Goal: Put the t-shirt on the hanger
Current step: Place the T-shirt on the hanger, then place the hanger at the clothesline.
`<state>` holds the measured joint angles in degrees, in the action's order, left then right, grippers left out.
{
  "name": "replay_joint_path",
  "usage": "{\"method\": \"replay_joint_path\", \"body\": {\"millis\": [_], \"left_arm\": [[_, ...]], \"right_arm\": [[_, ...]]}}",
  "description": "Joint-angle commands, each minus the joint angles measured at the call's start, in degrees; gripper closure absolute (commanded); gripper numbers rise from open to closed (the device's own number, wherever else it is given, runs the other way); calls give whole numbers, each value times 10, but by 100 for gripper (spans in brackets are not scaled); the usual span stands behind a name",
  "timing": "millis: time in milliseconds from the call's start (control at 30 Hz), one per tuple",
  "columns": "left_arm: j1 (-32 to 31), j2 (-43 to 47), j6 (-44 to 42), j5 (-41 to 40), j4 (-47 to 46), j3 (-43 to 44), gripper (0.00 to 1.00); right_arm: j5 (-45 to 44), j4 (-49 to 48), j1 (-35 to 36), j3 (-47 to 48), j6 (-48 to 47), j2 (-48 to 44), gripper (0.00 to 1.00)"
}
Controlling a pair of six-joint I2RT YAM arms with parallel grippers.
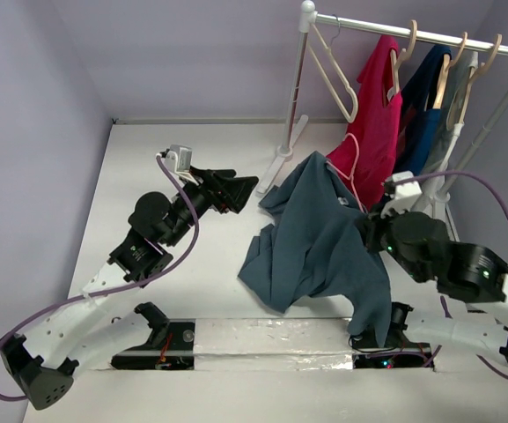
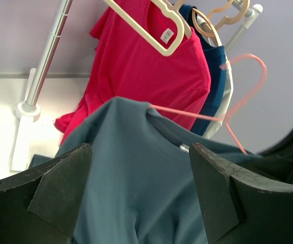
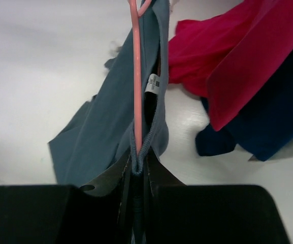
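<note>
The slate-blue t-shirt [image 1: 315, 242] hangs in a bunch at centre right, its lower part trailing onto the table. The thin pale-pink hanger [image 1: 352, 167] is inside its neck, with the hook rising above the cloth. My right gripper [image 3: 137, 170] is shut on the t-shirt's collar [image 3: 154, 127], with the hanger's rod [image 3: 137, 76] pinched in the fold. My left gripper [image 1: 246, 188] is open just left of the shirt and holds nothing. In the left wrist view its fingers [image 2: 50, 198] frame the t-shirt [image 2: 136, 173], and the pink hanger [image 2: 237, 86] pokes out of the neck.
A white clothes rail [image 1: 412, 31] stands at the back right on a post [image 1: 296, 88]. On it hang a cream hanger [image 1: 337, 75], a red t-shirt [image 1: 377, 115] and a navy one [image 1: 421, 106] on wooden hangers. The red shirt hangs right behind the blue one.
</note>
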<state>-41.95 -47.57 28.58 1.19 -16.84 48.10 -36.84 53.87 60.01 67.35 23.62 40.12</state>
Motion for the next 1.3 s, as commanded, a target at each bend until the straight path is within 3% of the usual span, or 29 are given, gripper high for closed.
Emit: {"method": "replay_joint_path", "body": {"millis": [0, 200, 233, 700, 1267], "left_arm": [[-2, 20, -8, 8, -10, -3, 25], [-2, 47, -14, 4, 4, -6, 14], [-2, 49, -16, 5, 5, -9, 1], [-2, 84, -26, -7, 23, -27, 1], [-2, 117, -45, -42, 45, -47, 1]], "right_arm": [[-106, -75, -1, 44, -39, 38, 100], [-148, -107, -6, 67, -79, 71, 100], [-147, -114, -24, 65, -87, 76, 100], [12, -227, -252, 58, -188, 125, 100], [51, -327, -334, 184, -306, 243, 100]]}}
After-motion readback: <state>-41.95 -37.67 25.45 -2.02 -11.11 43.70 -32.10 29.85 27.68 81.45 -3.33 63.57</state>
